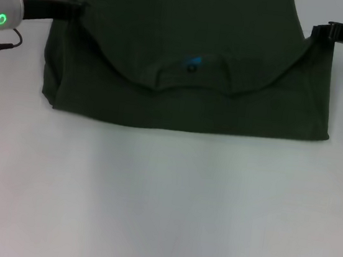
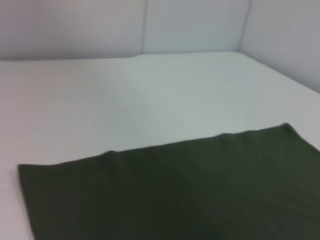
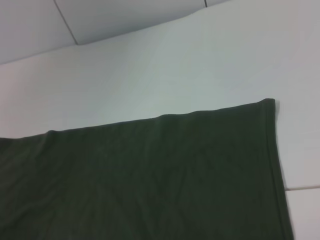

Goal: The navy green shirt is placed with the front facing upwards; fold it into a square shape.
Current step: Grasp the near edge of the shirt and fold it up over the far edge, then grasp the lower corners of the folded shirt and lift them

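On my head view I log one dark olive-green short-sleeved cotton shirt, lying on the white matte tabletop toward its far half, wide and flat, its near edge running straight across the view. A sagging fold line crosses the cloth from one upper corner to the other, dipping in the middle, and just above that dip I note the crew neck opening with a small black label carrying a blue logo. The shirt's left side shows stacked layers at the near corner. The left gripper, dark and mounted on a white wrist with a green indicator light, sits at the shirt's upper left edge, touching the fabric; I cannot tell from here whether its fingers are spread or pinching the cloth. The right gripper, black, sits at the shirt's upper right edge against the fabric, and again I cannot tell how its fingers stand. Both wrist views give me only a flat expanse of the green cloth with bare white tabletop beyond its straight edge; neither shows fingers.
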